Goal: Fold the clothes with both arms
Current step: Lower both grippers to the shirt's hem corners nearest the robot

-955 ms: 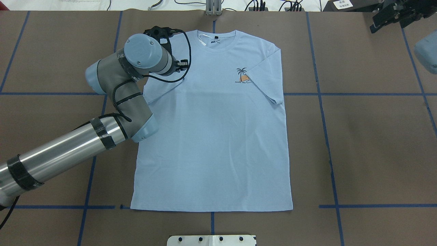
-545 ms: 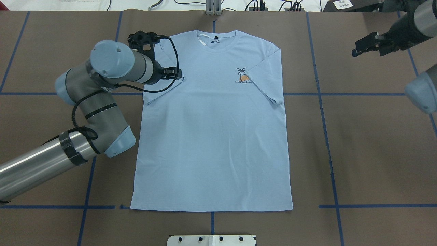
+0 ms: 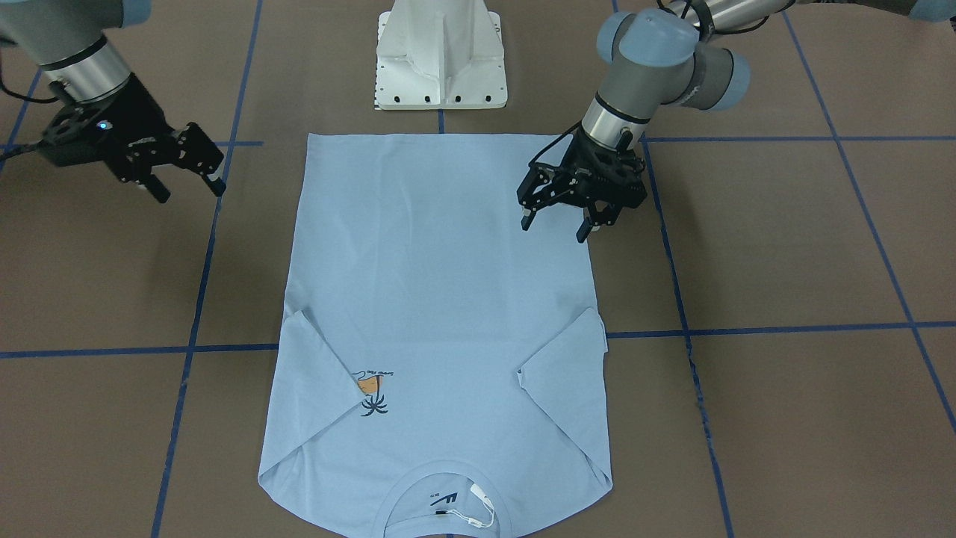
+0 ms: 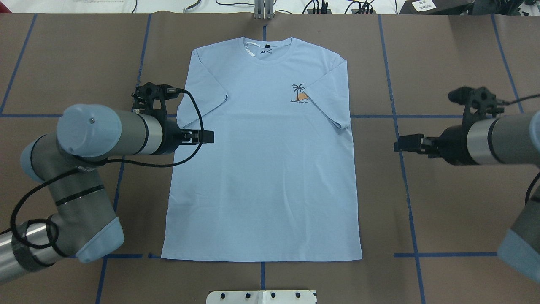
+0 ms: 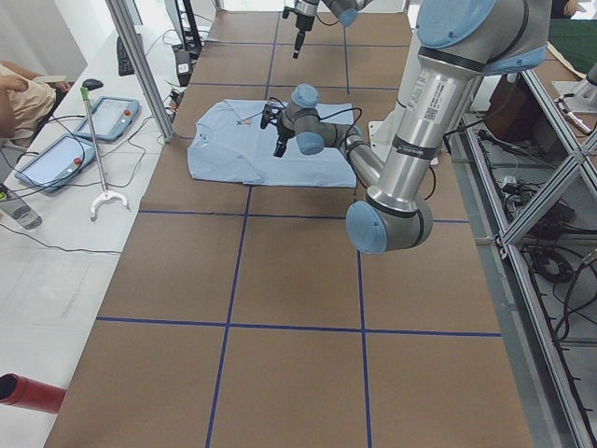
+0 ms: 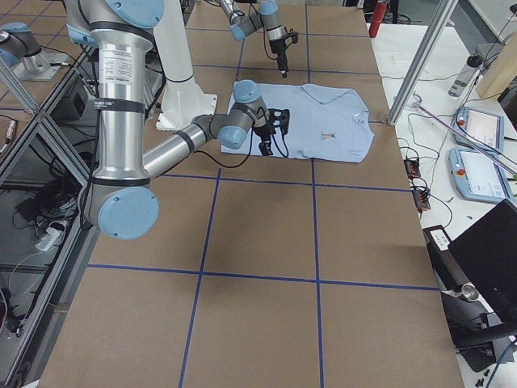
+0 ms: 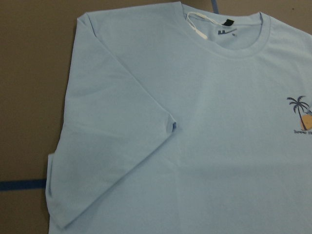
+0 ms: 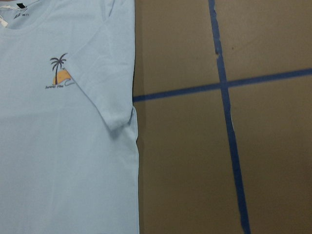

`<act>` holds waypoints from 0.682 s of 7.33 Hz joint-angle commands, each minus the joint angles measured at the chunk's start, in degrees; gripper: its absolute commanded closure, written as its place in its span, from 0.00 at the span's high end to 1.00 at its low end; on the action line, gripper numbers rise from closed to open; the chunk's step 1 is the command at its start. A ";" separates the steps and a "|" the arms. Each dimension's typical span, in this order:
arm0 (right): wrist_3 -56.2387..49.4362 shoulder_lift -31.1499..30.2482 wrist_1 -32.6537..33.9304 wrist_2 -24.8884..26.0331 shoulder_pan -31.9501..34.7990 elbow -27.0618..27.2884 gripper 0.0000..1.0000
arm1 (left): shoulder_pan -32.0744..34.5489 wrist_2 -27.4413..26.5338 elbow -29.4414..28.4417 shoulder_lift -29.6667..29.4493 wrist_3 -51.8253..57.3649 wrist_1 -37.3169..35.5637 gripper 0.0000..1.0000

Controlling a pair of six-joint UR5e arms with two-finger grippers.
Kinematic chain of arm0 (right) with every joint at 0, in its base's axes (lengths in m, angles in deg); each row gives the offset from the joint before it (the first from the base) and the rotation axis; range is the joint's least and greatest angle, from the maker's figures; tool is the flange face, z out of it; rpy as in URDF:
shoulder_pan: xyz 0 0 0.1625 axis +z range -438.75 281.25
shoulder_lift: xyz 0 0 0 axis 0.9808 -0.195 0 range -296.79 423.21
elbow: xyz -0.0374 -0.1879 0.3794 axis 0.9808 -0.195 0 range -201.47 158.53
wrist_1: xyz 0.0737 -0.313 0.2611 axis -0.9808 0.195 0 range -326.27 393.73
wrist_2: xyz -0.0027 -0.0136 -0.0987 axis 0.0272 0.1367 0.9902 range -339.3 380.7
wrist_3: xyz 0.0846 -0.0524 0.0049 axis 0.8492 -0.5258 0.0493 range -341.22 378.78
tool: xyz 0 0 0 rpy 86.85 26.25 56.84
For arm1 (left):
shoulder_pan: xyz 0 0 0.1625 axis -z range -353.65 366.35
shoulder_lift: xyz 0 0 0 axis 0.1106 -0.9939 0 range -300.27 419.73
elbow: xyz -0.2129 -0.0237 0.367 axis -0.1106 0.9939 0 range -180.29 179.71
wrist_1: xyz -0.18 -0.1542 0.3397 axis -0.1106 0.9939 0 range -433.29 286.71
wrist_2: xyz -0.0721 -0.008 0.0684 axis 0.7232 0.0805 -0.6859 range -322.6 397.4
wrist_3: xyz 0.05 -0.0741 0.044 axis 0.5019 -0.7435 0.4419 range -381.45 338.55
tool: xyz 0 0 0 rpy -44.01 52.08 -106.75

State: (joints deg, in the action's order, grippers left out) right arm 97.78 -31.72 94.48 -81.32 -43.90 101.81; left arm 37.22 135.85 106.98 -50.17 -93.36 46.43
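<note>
The light blue T-shirt lies flat on the brown table, collar away from the robot, with both sleeves folded in over the body. Its palm-tree print shows beside the right folded sleeve. My left gripper is open and empty. It hovers over the shirt's left side edge, below the folded sleeve. My right gripper is open and empty. It hovers over bare table, apart from the shirt's right edge. The left wrist view shows the left sleeve and collar. The right wrist view shows the right sleeve and print.
The white pedestal base stands at the robot's edge of the table, just behind the shirt's hem. Blue tape lines cross the brown table cover. Cables and a bracket lie along the far edge. Operator tablets sit on a side bench.
My left arm has drawn back from the shirt's left shoulder toward the robot, along the left edge. My right arm has swung in from the far right corner to beside the shirt. The shirt has not moved.
</note>
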 commanded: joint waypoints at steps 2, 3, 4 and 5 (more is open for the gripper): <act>21.32 -8.41 -0.19 25.42 -26.53 6.44 1.00 | -10.03 -6.87 11.16 11.68 -7.53 0.33 1.00; 24.25 -9.91 -0.02 30.69 -31.90 7.85 0.99 | -14.48 -7.48 14.59 16.51 -11.89 0.42 1.00; 26.28 -9.93 0.16 31.27 -33.00 8.12 0.96 | -19.57 -11.49 14.71 18.38 -17.42 0.42 1.00; 26.91 -9.93 0.25 31.27 -33.19 8.12 0.95 | -24.41 -16.49 14.37 19.01 -24.17 0.34 0.82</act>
State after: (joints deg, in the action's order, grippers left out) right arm 122.77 -41.30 94.58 -51.31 -75.44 109.56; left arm 18.89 124.65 120.96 -33.09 -109.94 46.82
